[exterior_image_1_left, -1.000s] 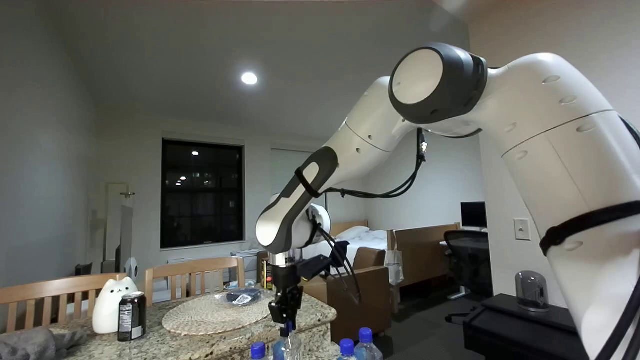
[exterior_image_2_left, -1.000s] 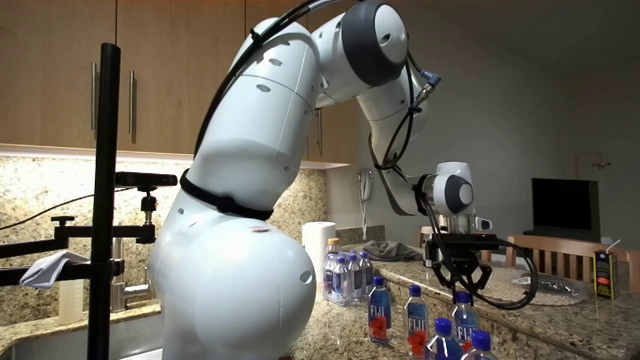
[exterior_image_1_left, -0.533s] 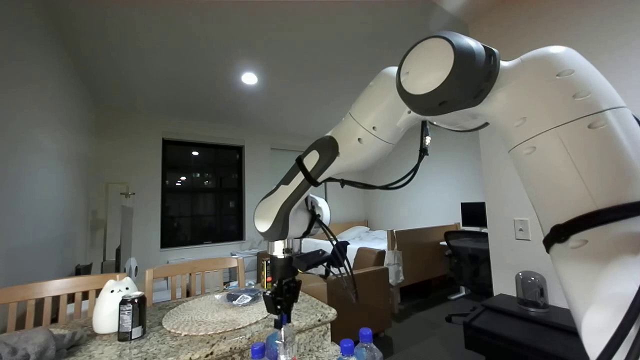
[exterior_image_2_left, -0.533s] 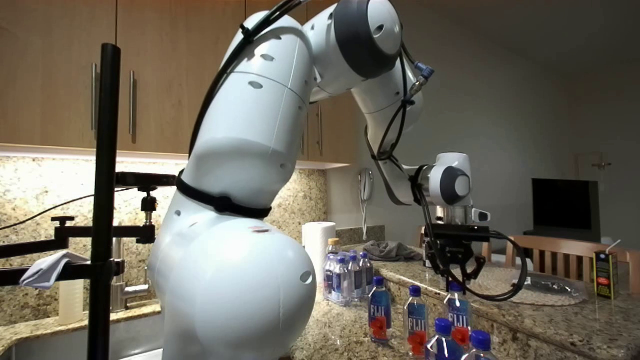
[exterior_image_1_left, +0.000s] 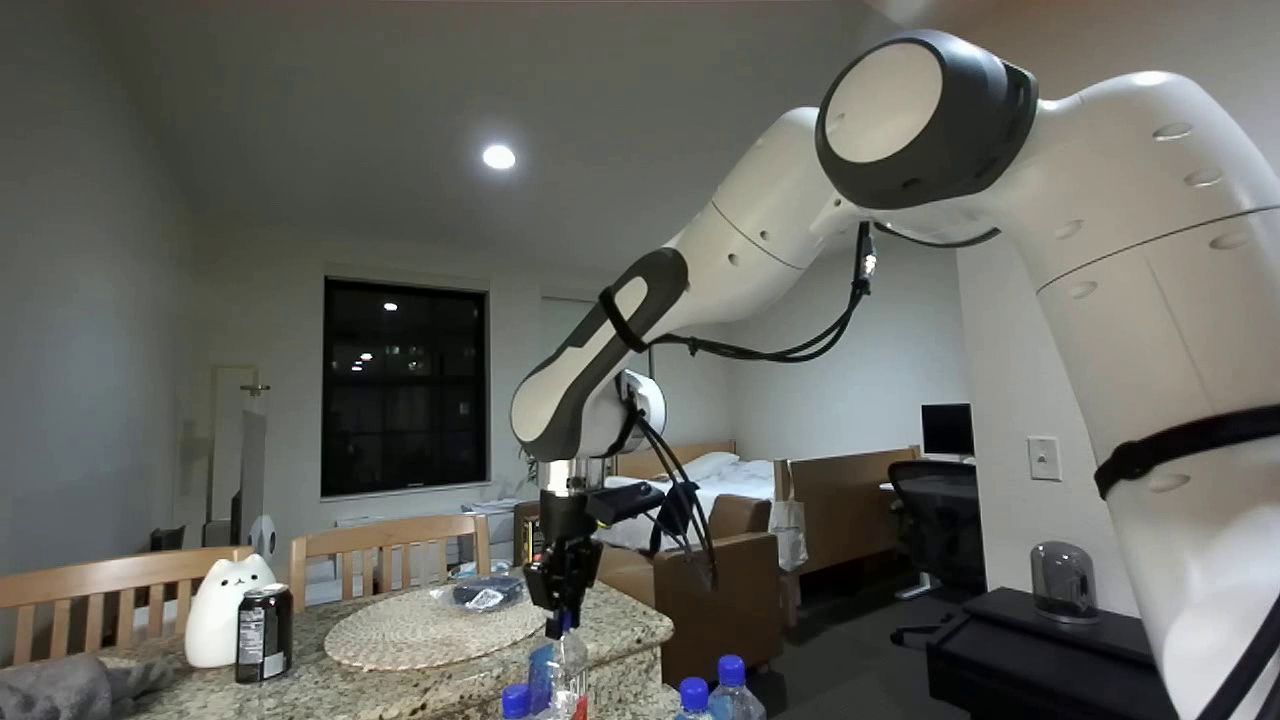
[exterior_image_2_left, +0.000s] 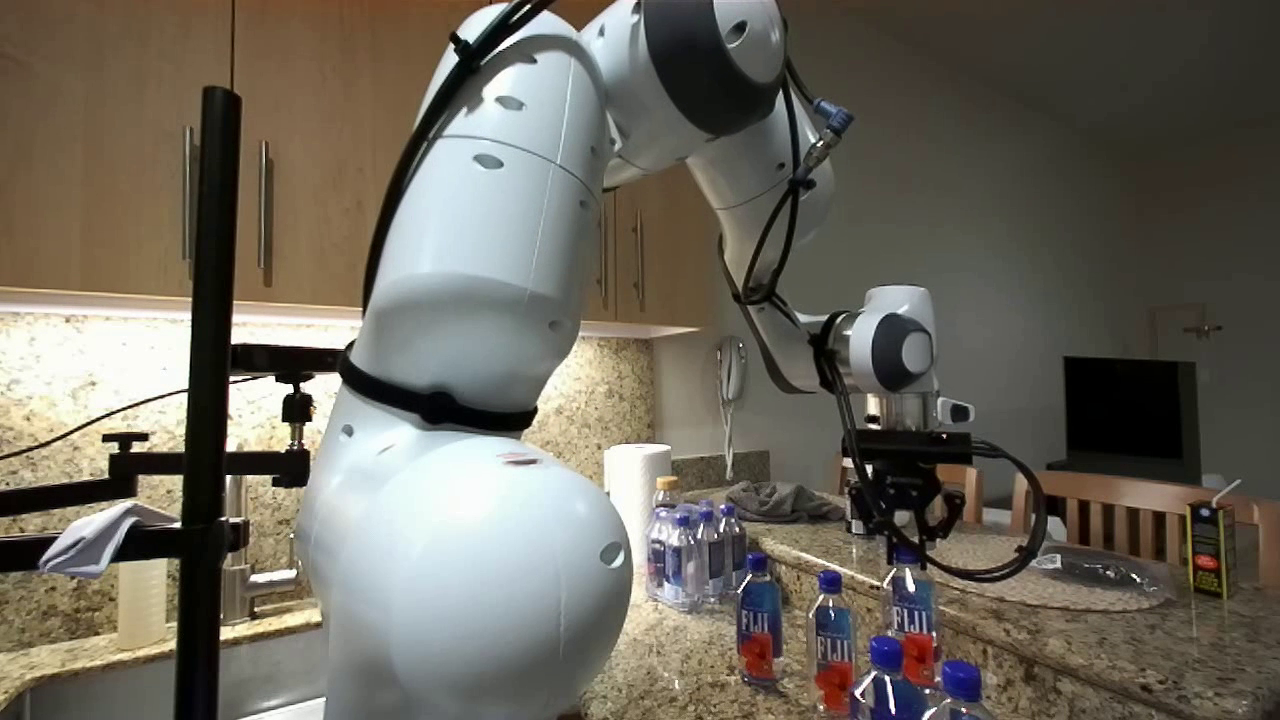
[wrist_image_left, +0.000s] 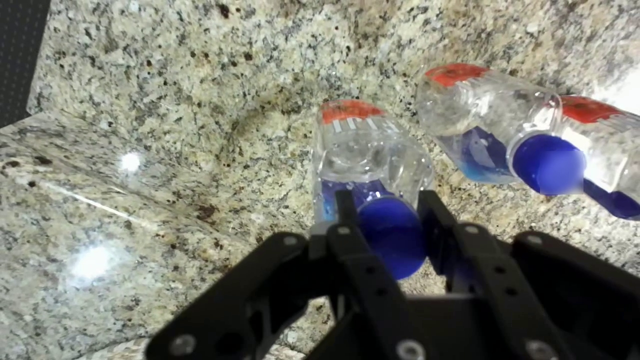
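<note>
The black two-fingered gripper (wrist_image_left: 386, 200) was clenched around the round blue cap (wrist_image_left: 391, 237) of a clear plastic FIJI bottle (exterior_image_2_left: 912, 615) — pinching it from either side. The bottle was upright beneath it, near the raised speckled granite ledge (exterior_image_2_left: 1160, 650), its lower end partly hidden in an exterior view behind another clear, blue-capped bottle (exterior_image_2_left: 888, 690). On the ledge lay a round, beige woven placemat (exterior_image_1_left: 430, 630) — a black drink can (exterior_image_1_left: 264, 635) stood near its edge.
</note>
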